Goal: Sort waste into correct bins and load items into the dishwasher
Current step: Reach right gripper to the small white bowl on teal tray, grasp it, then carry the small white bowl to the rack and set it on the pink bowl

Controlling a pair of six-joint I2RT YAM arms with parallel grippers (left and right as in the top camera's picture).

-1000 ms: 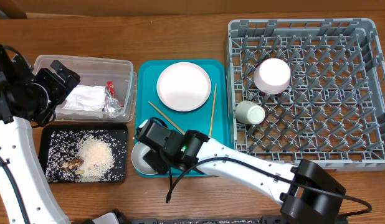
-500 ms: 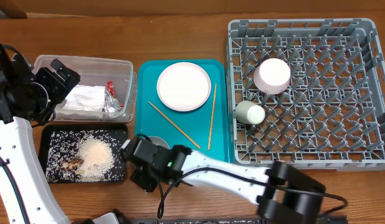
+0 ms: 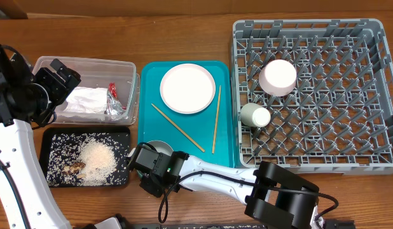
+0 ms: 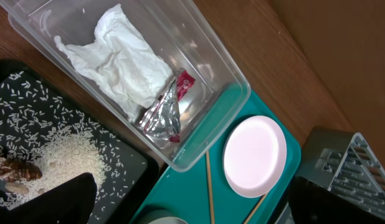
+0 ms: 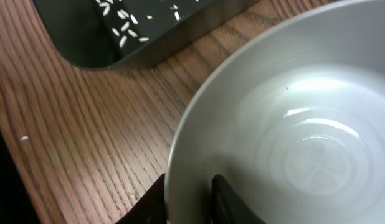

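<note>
Right gripper slid left since earlier | pinching grey bowl rim | bowl beside black tray

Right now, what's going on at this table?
The right hand grips the rim of the empty grey bowl at a near corner of the teal tray, beside the black tray holding rice. The left hand hovers open by the clear tub, which holds the napkin and foil wrapper. A pink bowl and cup sit in the rack; the plate lies on the teal tray.
</note>
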